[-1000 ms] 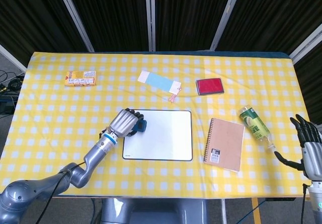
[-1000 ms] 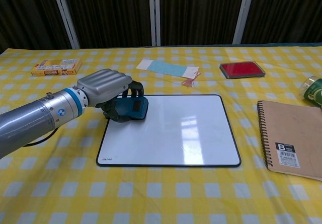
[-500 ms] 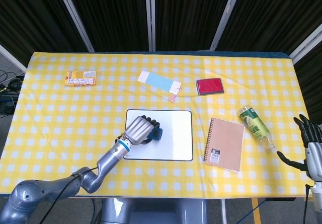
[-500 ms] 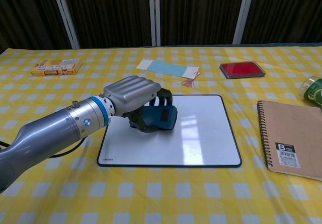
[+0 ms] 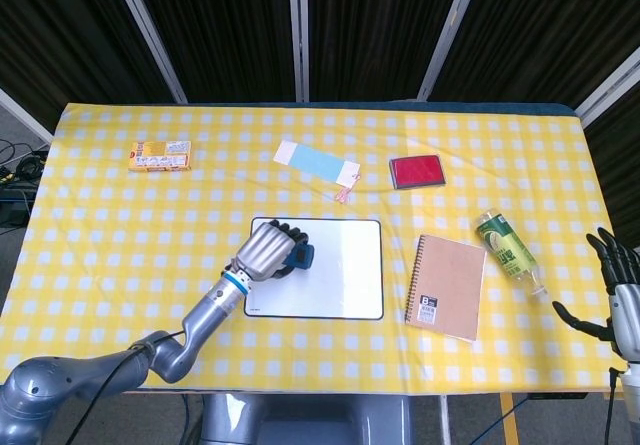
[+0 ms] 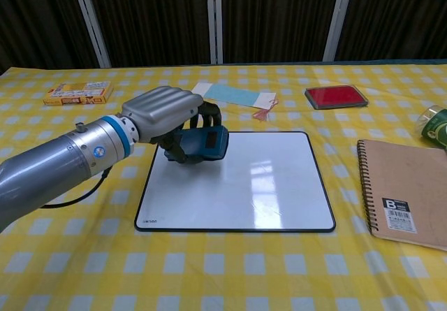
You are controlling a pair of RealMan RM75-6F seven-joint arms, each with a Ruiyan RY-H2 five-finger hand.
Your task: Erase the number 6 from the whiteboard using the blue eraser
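My left hand [image 5: 268, 251] [image 6: 164, 119] grips the blue eraser [image 5: 301, 256] [image 6: 207, 144] over the upper left part of the whiteboard [image 5: 335, 281] [image 6: 258, 184]. The eraser looks lifted a little off the board in the chest view. The board's white surface shows no writing in either view. My right hand [image 5: 617, 295] hangs open with spread fingers off the table's right edge, seen only in the head view.
A spiral notebook [image 5: 446, 286] [image 6: 405, 192] lies right of the board, and a green bottle [image 5: 505, 246] [image 6: 434, 126] beyond it. A red pad [image 5: 416, 171] [image 6: 336, 96], a light blue paper strip [image 5: 318, 160] [image 6: 234, 94] and a yellow box [image 5: 161, 154] [image 6: 77, 92] lie further back.
My left hand swept the eraser from the board's left edge toward its middle, then back up and left, rising slightly. The right hand stayed at about the same height.
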